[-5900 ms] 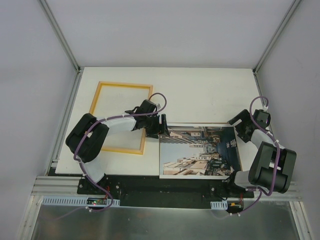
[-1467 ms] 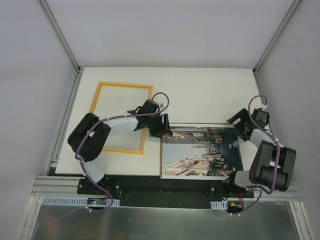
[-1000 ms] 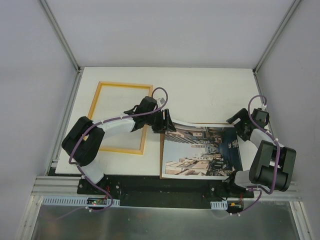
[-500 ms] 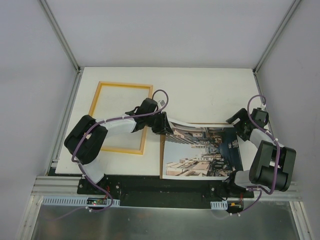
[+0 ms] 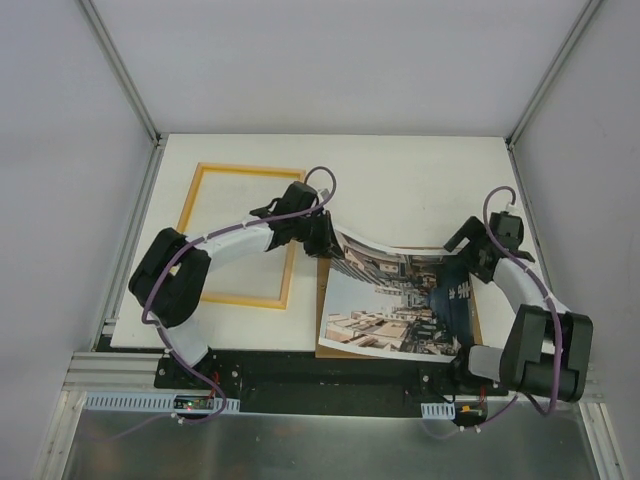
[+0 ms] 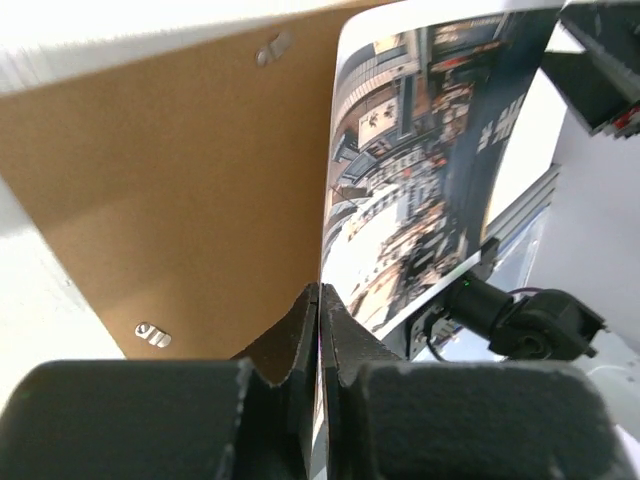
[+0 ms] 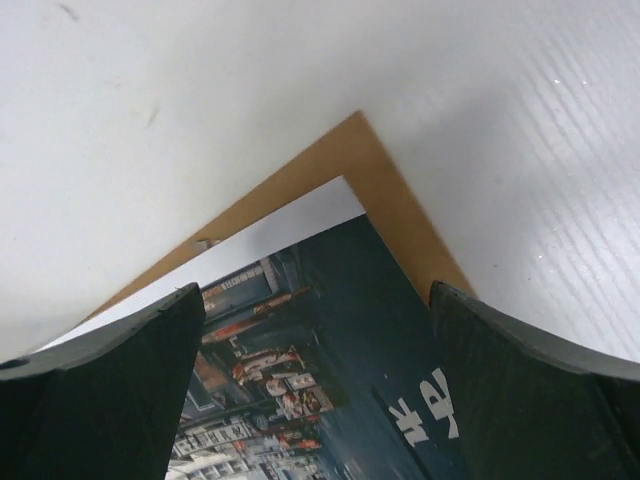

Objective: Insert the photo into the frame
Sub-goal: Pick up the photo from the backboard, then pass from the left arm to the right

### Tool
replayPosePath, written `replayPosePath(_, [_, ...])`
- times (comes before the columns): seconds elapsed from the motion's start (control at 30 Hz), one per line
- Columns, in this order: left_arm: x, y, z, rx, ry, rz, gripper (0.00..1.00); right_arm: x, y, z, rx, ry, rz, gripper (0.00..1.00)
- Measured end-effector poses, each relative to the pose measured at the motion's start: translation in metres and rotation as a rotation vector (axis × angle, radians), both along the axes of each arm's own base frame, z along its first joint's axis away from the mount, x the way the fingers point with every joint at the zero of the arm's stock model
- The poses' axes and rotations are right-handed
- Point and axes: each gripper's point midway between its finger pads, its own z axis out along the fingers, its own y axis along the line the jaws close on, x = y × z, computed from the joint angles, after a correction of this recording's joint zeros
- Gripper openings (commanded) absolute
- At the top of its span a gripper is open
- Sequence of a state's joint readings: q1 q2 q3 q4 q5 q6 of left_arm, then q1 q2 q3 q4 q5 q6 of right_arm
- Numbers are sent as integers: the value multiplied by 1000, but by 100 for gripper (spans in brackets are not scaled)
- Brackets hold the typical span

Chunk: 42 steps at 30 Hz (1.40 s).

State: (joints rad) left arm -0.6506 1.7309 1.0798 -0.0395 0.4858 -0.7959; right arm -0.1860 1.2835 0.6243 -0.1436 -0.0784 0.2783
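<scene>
The photo (image 5: 400, 305), a city street print, lies picture-up on a brown backing panel (image 5: 323, 290) at the table's front right. Its far left edge is lifted and bowed upward. My left gripper (image 5: 326, 240) is shut on that raised edge; in the left wrist view the paper (image 6: 420, 150) runs straight out from between the closed fingertips (image 6: 320, 300). My right gripper (image 5: 463, 250) hovers open over the photo's far right corner (image 7: 330, 330), with its two fingers (image 7: 120, 380) spread wide either side. The yellow frame (image 5: 247, 169) lies flat at the left, under my left arm.
The backing panel (image 6: 180, 200) has small metal clips on it and sticks out past the photo's corner (image 7: 390, 200). The white table board ends at a black rail (image 5: 330, 375) near the arm bases. Grey walls close in on both sides.
My left gripper has shut on the photo's far left edge and lifted it back and leftward, so the print bows up off the panel. The right gripper has shifted slightly left over the corner.
</scene>
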Motion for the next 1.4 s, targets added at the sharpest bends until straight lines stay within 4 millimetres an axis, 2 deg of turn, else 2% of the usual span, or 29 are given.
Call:
replayPosePath(0.07, [9, 4, 13, -8, -8, 20, 0, 1, 8, 15, -39, -14, 33, 96])
replayPosePath(0.17, [28, 15, 41, -37, -27, 76, 0, 9, 22, 59, -128, -100, 98, 96])
replayPosePath(0.2, [34, 19, 50, -49, -31, 93, 0, 11, 30, 69, -143, -128, 128, 96])
replayPosePath(0.3, [51, 33, 78, -104, -49, 141, 0, 10, 62, 120, -226, -274, 249, 96])
replayPosePath(0.4, [61, 45, 93, -136, -40, 172, 0, -4, 98, 154, -271, -404, 385, 96])
replayPosePath(0.5, [64, 52, 95, -151, -13, 183, 0, -32, 140, 172, -322, -524, 563, 96])
replayPosePath(0.57, [61, 54, 96, -161, 19, 184, 0, -54, 170, 170, -359, -576, 702, 96])
replayPosePath(0.63, [60, 57, 96, -167, 44, 188, 0, -76, 196, 157, -411, -596, 841, 96])
replayPosePath(0.8, [63, 67, 99, -191, 101, 228, 0, -118, 239, 115, -614, -591, 1100, 96])
replayPosePath(0.93, [69, 77, 105, -215, 126, 271, 0, -149, 272, 99, -766, -649, 1238, 96])
replayPosePath(1.07, [73, 84, 112, -233, 136, 304, 0, -162, 282, 100, -820, -712, 1249, 96])
replayPosePath(1.27, [72, 84, 121, -255, 165, 338, 0, -163, 285, 106, -857, -764, 1196, 96])
replayPosePath(1.4, [70, 85, 127, -265, 189, 365, 0, -169, 291, 97, -902, -792, 1205, 96])
